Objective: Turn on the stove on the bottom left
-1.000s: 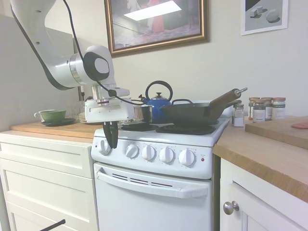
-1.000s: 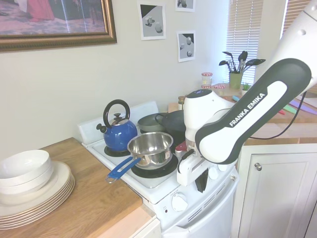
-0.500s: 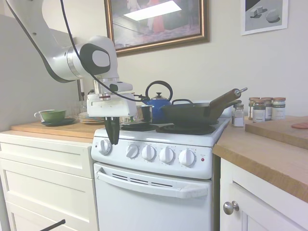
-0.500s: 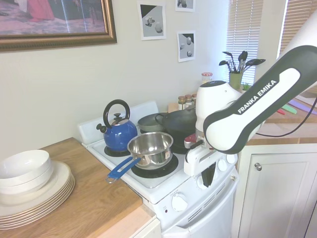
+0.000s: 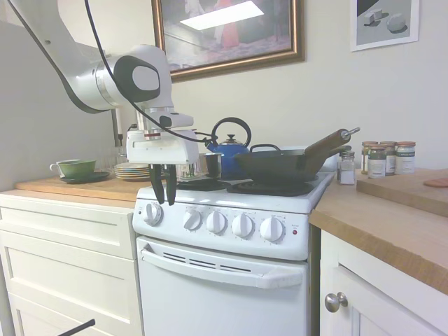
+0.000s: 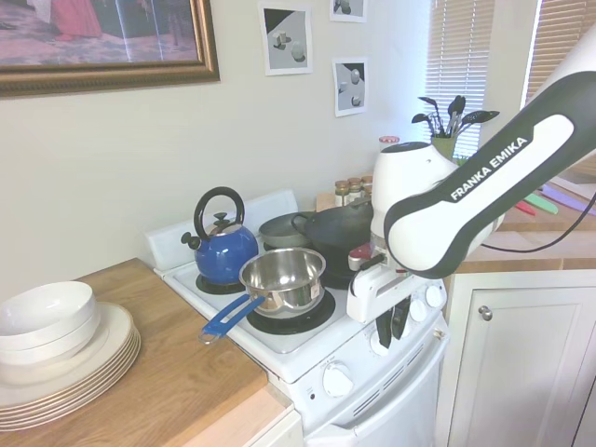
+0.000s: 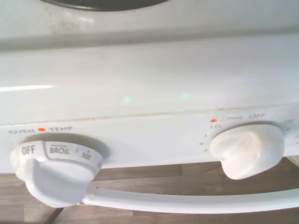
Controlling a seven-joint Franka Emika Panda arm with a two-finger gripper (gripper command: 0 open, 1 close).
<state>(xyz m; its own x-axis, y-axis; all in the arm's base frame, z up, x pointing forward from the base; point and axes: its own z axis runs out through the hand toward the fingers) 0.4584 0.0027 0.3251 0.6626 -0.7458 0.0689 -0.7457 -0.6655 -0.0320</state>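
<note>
So our tool (image 5: 164,200) has its two dark fingers parted a little, pointing straight down, and we're not gripping or touching anything. It hangs at the front edge of the stove (image 5: 231,280), just above the gap between the two leftmost knobs. The white range sits right below us with five round white knobs in a row; up close, one knob (image 7: 53,170) reads OFF and BROIL, another (image 7: 246,149) sits beside it. Behind the tool: a steel saucepan (image 6: 282,277), blue kettle (image 6: 222,250) and a dark wok (image 5: 280,164) on the burners.
</note>
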